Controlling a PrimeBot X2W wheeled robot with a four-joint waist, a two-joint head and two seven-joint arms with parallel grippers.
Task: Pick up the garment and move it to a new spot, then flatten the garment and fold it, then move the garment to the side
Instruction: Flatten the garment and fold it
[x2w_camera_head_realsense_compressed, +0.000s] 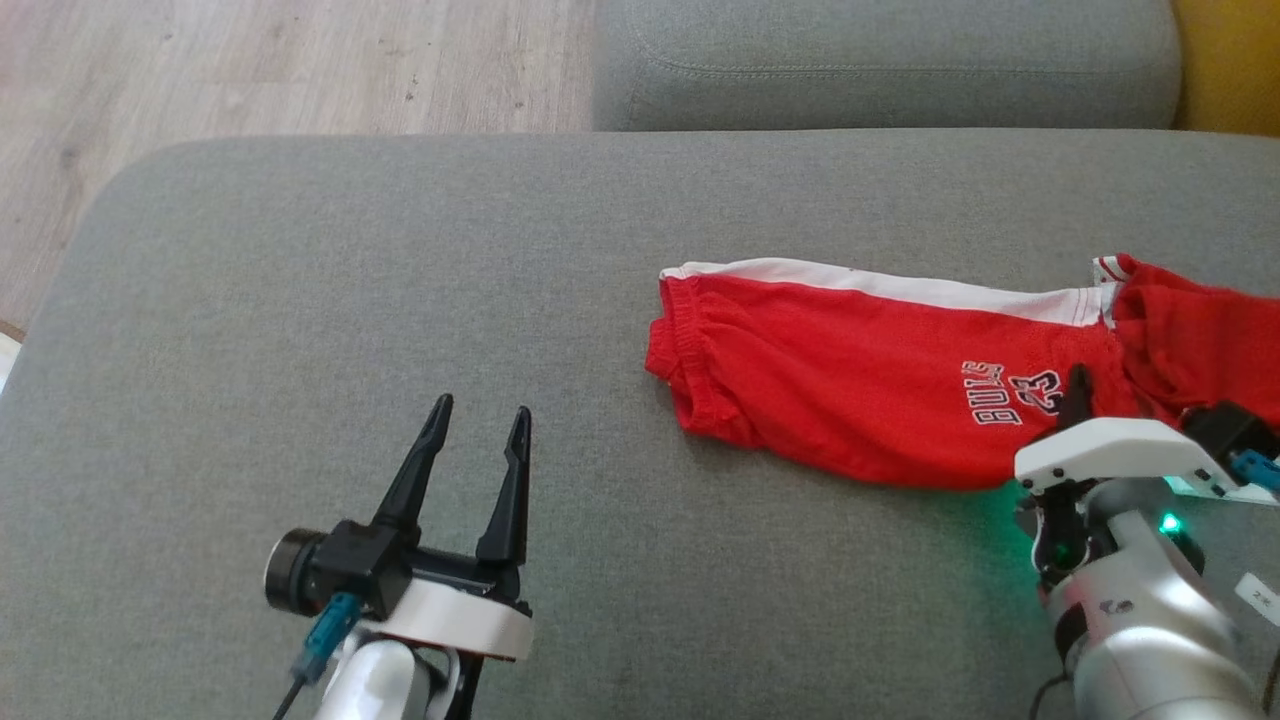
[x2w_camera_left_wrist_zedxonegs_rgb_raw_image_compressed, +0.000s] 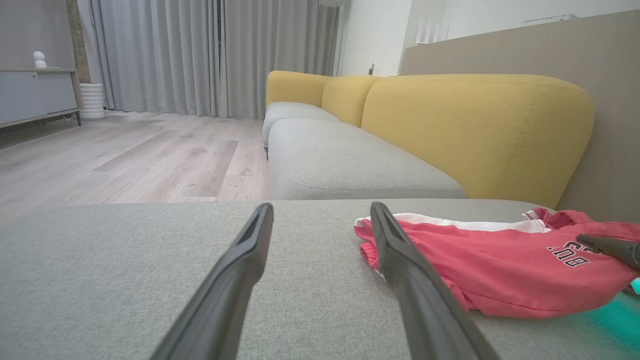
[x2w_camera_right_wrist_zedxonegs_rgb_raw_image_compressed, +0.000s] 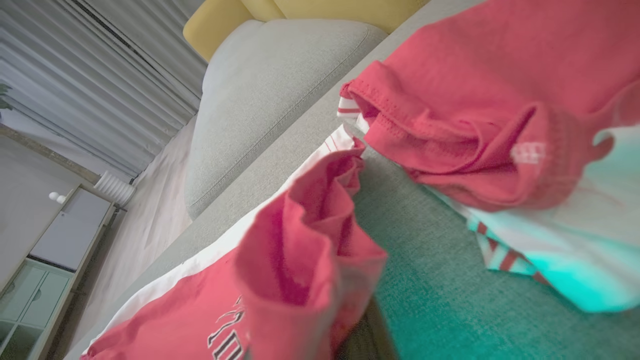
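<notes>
The garment (x2w_camera_head_realsense_compressed: 860, 385) is a pair of red shorts with a white side stripe and "BULLS 23" print, lying on the grey sofa seat (x2w_camera_head_realsense_compressed: 400, 300) at the right. My right gripper (x2w_camera_head_realsense_compressed: 1077, 392) sits at its near edge by the print, shut on a pinch of the red fabric. In the right wrist view the garment (x2w_camera_right_wrist_zedxonegs_rgb_raw_image_compressed: 300, 260) bunches up over the fingers. My left gripper (x2w_camera_head_realsense_compressed: 478, 422) rests low over bare cushion to the left, open and holding nothing. In the left wrist view the left gripper (x2w_camera_left_wrist_zedxonegs_rgb_raw_image_compressed: 320, 212) stands beside the garment (x2w_camera_left_wrist_zedxonegs_rgb_raw_image_compressed: 480, 265), not touching it.
A second grey seat cushion (x2w_camera_head_realsense_compressed: 880, 60) lies beyond, with yellow backrests (x2w_camera_left_wrist_zedxonegs_rgb_raw_image_compressed: 470, 130) along the right. Wooden floor (x2w_camera_head_realsense_compressed: 250, 70) lies past the cushion's far-left edge. The cushion's left half is bare fabric. A cabinet (x2w_camera_left_wrist_zedxonegs_rgb_raw_image_compressed: 35, 95) and curtains (x2w_camera_left_wrist_zedxonegs_rgb_raw_image_compressed: 200, 55) stand far off.
</notes>
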